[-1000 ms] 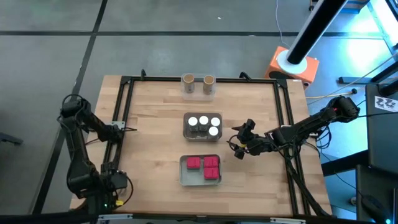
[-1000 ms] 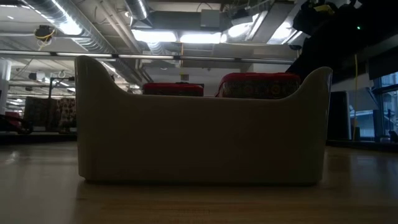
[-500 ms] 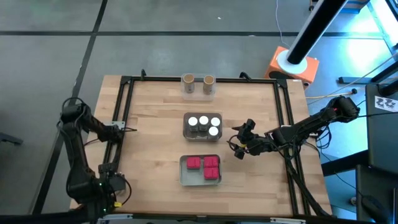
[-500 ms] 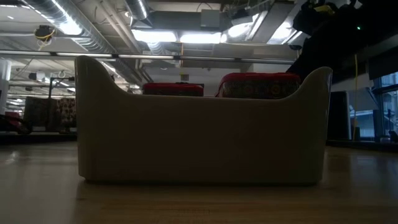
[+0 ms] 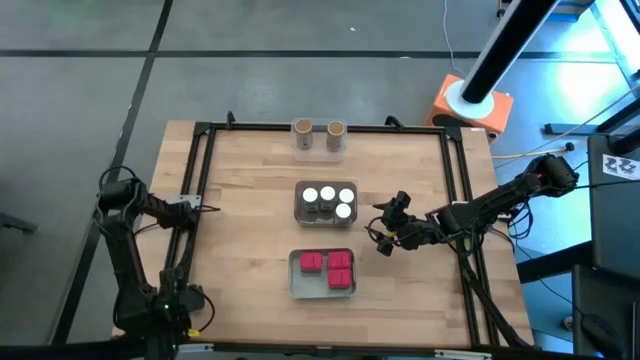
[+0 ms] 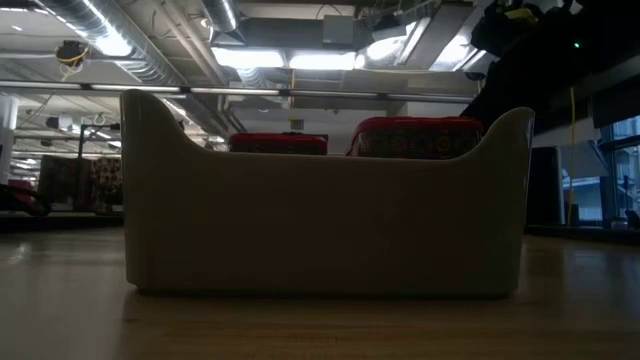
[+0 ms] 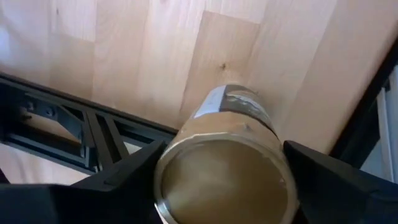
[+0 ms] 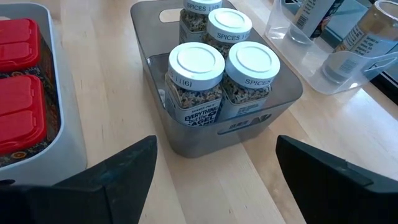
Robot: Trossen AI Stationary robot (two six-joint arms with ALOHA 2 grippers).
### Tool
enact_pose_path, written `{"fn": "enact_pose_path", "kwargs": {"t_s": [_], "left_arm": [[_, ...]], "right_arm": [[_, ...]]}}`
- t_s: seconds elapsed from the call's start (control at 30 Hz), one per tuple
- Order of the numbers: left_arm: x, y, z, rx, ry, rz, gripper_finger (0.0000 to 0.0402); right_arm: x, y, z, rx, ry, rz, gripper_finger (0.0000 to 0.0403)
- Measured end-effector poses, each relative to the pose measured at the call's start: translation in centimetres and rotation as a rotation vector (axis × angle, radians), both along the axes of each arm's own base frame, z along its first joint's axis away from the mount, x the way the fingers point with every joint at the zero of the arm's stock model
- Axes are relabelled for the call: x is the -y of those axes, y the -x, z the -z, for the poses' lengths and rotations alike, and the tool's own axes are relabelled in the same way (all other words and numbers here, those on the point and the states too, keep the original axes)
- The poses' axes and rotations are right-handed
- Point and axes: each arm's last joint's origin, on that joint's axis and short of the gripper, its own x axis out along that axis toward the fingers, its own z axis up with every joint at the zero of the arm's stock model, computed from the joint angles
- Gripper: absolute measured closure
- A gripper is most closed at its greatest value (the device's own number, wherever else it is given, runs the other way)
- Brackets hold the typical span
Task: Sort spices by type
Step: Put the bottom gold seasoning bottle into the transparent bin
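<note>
In the left wrist view a brown cylinder with a tan top [image 7: 231,118] sits between the fingers of my left gripper [image 7: 221,186], which is shut on it. That gripper [image 5: 197,207] is over the black rail at the table's left edge. Two more tan-topped cylinders [image 5: 319,130] stand in a clear tray at the far edge. Several white-lidded jars [image 8: 219,61] stand in a grey tray [image 5: 300,205] at mid table. Red boxy containers [image 5: 328,266] lie in a white tray [image 6: 320,220]. My right gripper [image 5: 384,236] is open just right of the grey tray, touching nothing. My left gripper pinches the tan-topped cylinder at its top end [image 7: 171,155], one finger on either side. The tan top faces back toward the wrist and the brown body points forward past the fingers. The cylinder stands on the wooden table.
A black frame [image 5: 205,160] runs round the table top, with bare wood between the trays and the rails. An orange-based stand [image 5: 470,105] is beyond the far right corner. In the right wrist view the clear tray [image 8: 339,56] lies beyond the grey one.
The left arm's upper joints have drawn toward the table's near edge, while its gripper has stayed at the left rail. The right arm and the trays have kept still.
</note>
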Motion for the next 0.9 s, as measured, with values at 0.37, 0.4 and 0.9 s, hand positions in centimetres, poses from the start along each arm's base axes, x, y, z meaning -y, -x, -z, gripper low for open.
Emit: {"fn": "enact_pose_path", "kwargs": {"t_s": [0.37,0.4,0.9], "left_arm": [[-0.7,-2.0,-0.1,-0.007,0.005,-0.027,0.0141],[-1.0,-2.4,-0.2,-0.008,0.006,-0.023,0.0141],[-8.2,-8.2,-4.1,0.049,-0.05,0.126,0.0141]], "right_arm": [[0.0,0.0,0.1,-0.007,0.003,0.0,0.0075],[0.0,0.1,0.1,-0.009,0.004,0.0,0.0075],[0.0,0.1,0.1,-0.018,0.002,-0.001,0.0075]]}}
